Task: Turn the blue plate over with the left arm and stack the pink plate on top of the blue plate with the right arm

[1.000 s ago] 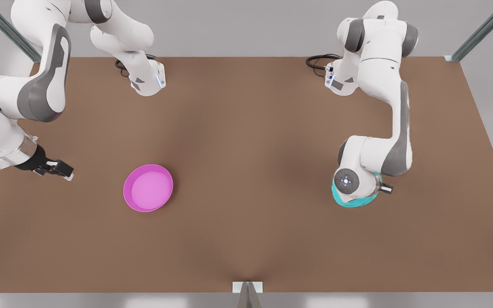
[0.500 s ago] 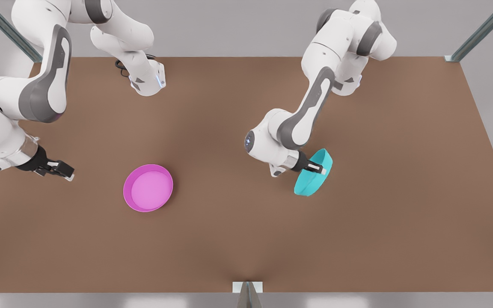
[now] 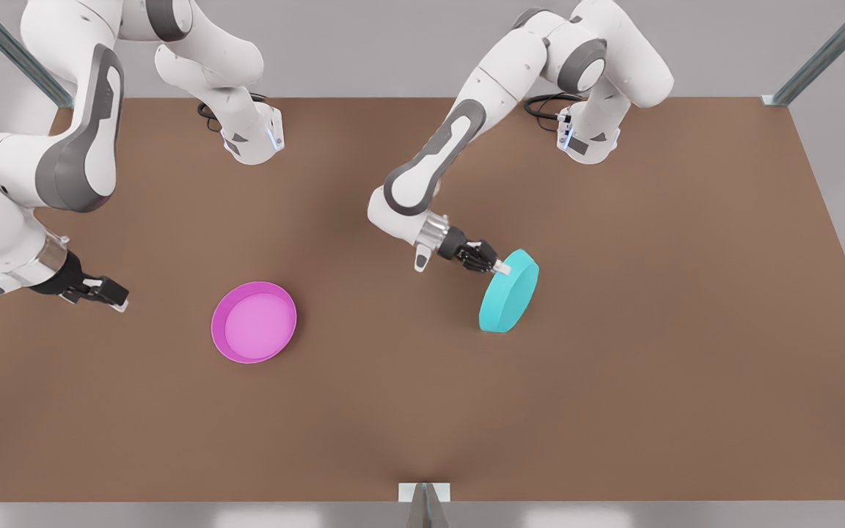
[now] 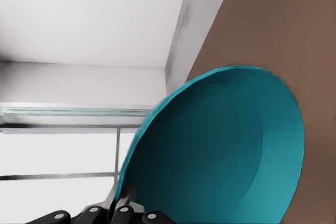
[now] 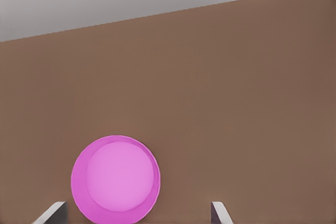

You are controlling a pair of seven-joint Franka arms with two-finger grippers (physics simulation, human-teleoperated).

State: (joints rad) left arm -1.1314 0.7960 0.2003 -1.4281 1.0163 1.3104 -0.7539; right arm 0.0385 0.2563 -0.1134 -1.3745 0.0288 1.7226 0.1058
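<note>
Flip is mid-way: blue plate (image 3: 509,291) is held off the worktop (image 3: 422,411), tilted on edge, its plain underside facing the front camera and its hollow facing the left wrist camera (image 4: 220,150). Left gripper (image 3: 499,268), right of centre in the front view, has its fingers pinched on the plate's rim. Not set down inverted yet. Pink plate (image 3: 254,322) lies flat, rim up, well apart towards the front view's left. Right gripper (image 3: 114,297) waits beside it, fingers (image 5: 52,212) spread wide, holding nothing. Stacking not started.
</note>
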